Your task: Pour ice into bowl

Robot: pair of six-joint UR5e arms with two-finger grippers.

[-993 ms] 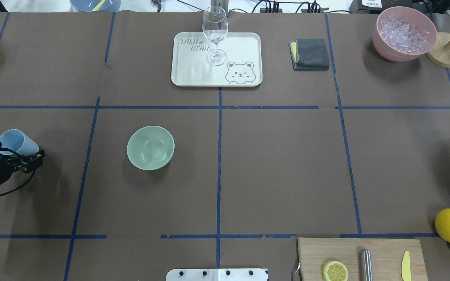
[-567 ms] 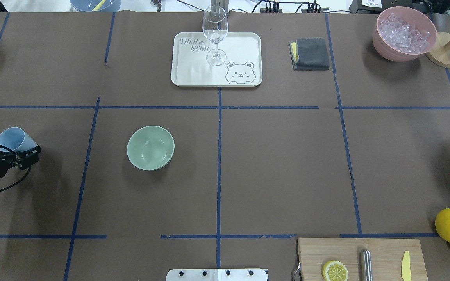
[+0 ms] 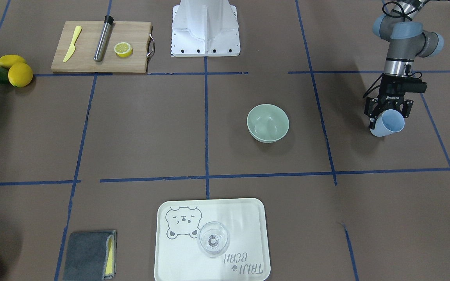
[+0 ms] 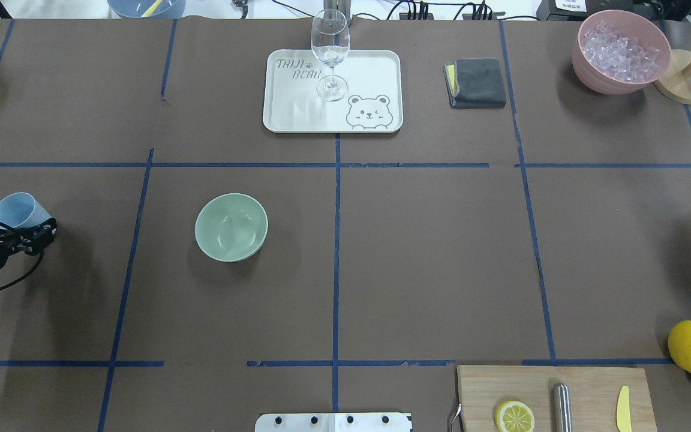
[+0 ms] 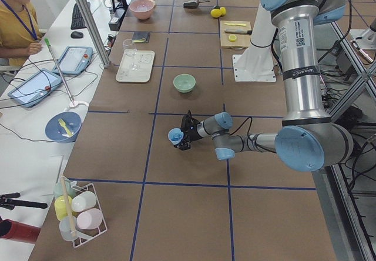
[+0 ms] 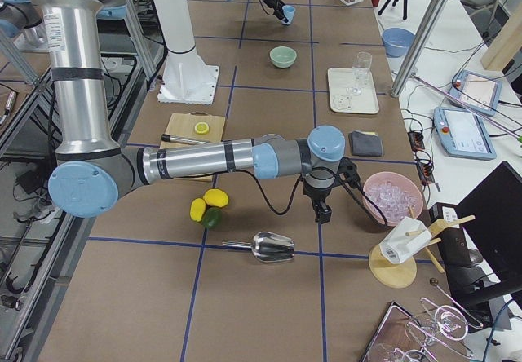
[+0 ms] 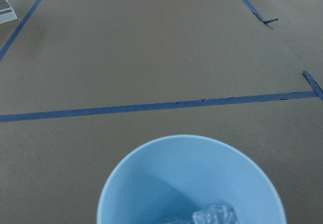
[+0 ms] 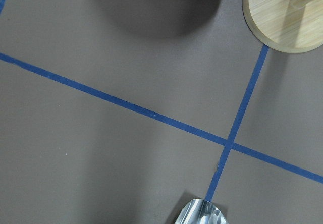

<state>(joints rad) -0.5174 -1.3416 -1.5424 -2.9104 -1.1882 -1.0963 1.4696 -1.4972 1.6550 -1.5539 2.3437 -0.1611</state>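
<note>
- Left gripper (image 3: 389, 116): shifted toward the table's left edge since a second ago; fingers closing around light blue cup (image 3: 388, 124).
- Ice (image 7: 214, 215): clear, glassy cubes, low inside the cup.
- Bowl (image 4: 231, 227): round, pale sage-green, matte; upright on the table's left half, well apart from the cup.
- Right gripper (image 6: 320, 209): near pink bowl (image 6: 391, 195); fingers wide open.
</note>
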